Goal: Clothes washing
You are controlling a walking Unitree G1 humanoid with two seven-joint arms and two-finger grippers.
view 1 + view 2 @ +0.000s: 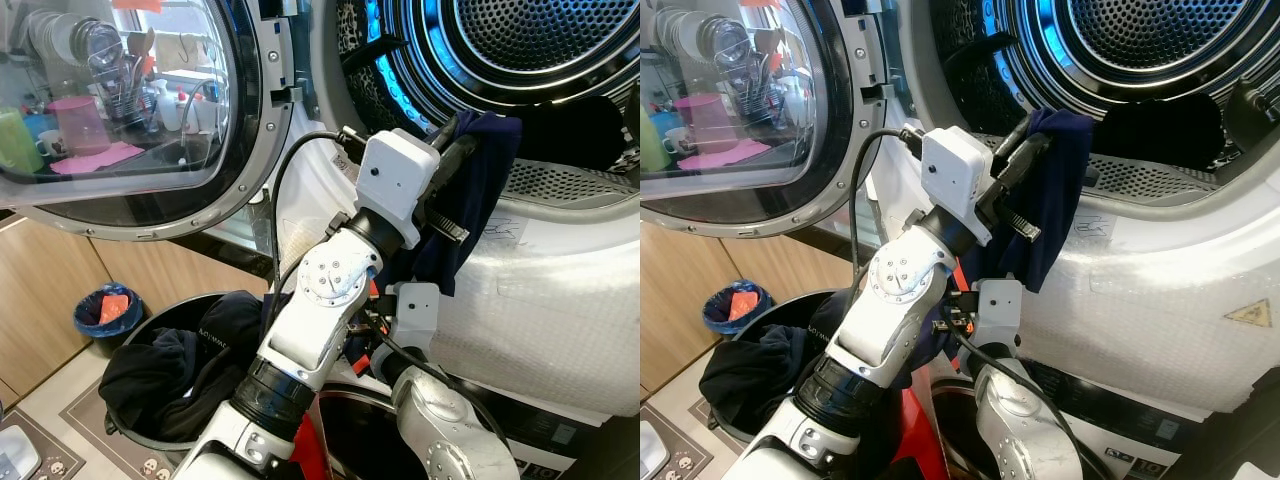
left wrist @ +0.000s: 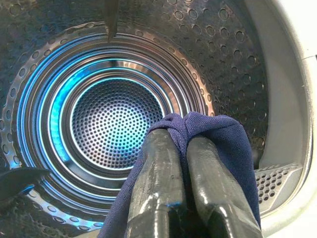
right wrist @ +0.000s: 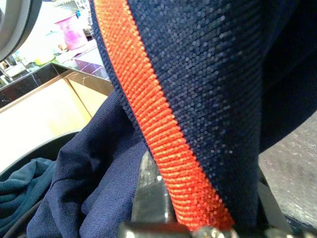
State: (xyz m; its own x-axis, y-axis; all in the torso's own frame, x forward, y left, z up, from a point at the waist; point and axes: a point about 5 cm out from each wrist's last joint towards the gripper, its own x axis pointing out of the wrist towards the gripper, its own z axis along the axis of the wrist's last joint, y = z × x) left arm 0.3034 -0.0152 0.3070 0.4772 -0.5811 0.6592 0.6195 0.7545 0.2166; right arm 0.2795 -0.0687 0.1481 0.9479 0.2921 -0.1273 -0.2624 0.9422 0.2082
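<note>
My left gripper (image 2: 176, 133) is raised at the mouth of the washing machine drum (image 1: 540, 40) and is shut on a navy blue cloth (image 1: 482, 190). The cloth hangs from the fingers over the drum's lower rim (image 1: 1160, 205). In the left wrist view the cloth (image 2: 223, 144) is bunched between the two black fingers (image 2: 156, 178), with the blue-lit perforated drum behind. My right arm's wrist (image 1: 415, 312) sits low, under the left arm. A navy garment with an orange band (image 3: 163, 148) lies close across the right wrist camera.
The round glass door (image 1: 130, 110) stands swung open to the left. A black basket (image 1: 190, 305) with dark clothes (image 1: 160, 375) sits on the floor below it. A small blue bin (image 1: 105, 310) stands by the wooden cabinets (image 1: 40, 290).
</note>
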